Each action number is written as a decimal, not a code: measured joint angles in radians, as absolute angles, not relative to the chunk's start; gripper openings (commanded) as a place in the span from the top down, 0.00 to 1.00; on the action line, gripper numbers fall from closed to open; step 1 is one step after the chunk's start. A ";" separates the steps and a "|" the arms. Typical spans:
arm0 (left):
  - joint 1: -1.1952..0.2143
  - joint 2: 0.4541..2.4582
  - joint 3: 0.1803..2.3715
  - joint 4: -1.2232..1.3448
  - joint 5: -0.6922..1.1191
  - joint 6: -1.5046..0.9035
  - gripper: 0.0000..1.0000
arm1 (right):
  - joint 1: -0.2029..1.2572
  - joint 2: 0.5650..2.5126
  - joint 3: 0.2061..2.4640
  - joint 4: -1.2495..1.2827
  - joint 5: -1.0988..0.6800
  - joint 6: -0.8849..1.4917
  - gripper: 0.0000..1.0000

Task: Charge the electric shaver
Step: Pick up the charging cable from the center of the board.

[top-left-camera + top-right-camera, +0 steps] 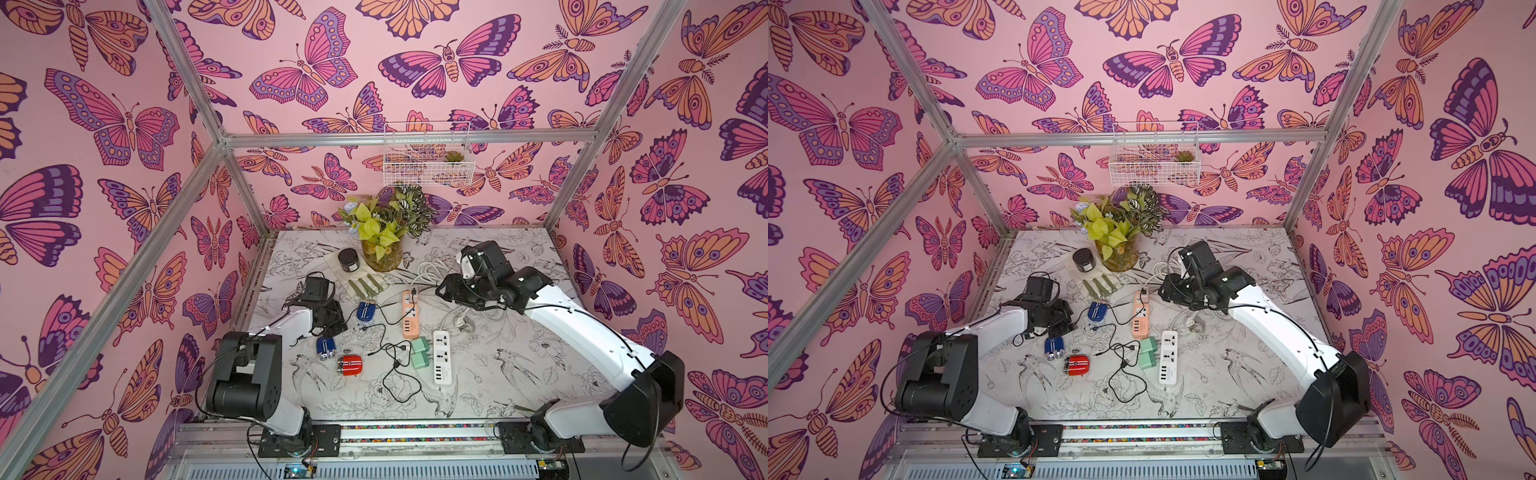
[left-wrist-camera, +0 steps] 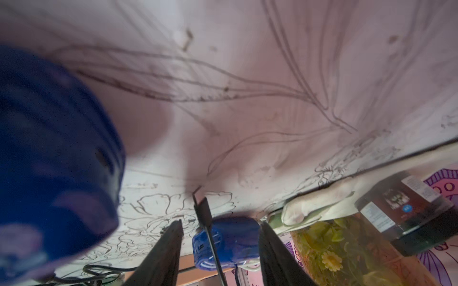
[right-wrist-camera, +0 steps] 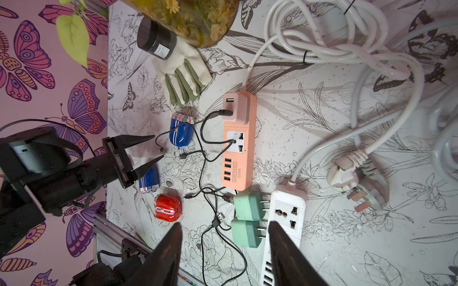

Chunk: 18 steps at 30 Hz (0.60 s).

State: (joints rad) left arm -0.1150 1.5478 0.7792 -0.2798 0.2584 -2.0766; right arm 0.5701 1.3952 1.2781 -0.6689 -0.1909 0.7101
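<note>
left hand (image 3: 158, 146): fingers parted with the plug end of a thin black cable between them; low over the desk (image 1: 490, 374), tips pointing to 3 o'clock.
right hand (image 3: 224, 224): parted much the same and empty; raised over the desk at 2 o'clock of the orange power strip (image 1: 410, 313).
far blue shaver (image 1: 366, 311): lying on the desk at 9 o'clock of the orange power strip, just ahead of the left hand; the left wrist view shows a small port on its end.
near blue shaver (image 1: 325, 348): at 7 o'clock of the far blue shaver, partly beneath the left hand.
red shaver (image 1: 350, 365): just beside the near blue shaver, at its 4 o'clock.
pink USB adapter (image 3: 234, 109): plugged into the orange power strip's 12 o'clock end, with a black cable (image 3: 221, 113) in its side.
loose plug (image 3: 182, 156): free on the desk at 6 o'clock of the far blue shaver.
white power strip (image 1: 442, 356): at 4 o'clock of the orange power strip, with two green adapters (image 1: 419, 352) just beside it.
glove (image 1: 361, 280): at 12 o'clock of the far blue shaver, with a black jar (image 1: 348, 259) and a vase of leaves (image 1: 381, 253) near it.
</note>
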 measured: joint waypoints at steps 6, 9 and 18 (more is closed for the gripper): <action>-0.110 1.589 0.779 -0.272 0.255 -2.090 0.73 | 0.570 1.374 1.269 -0.669 -0.183 0.710 0.43; -0.110 1.603 0.779 -0.251 0.266 -2.090 0.79 | 0.570 1.374 1.265 -0.670 -0.183 0.710 0.43; -0.109 1.604 0.760 -0.184 0.260 -2.091 1.00 | 0.570 1.374 1.265 -0.669 -0.184 0.711 0.44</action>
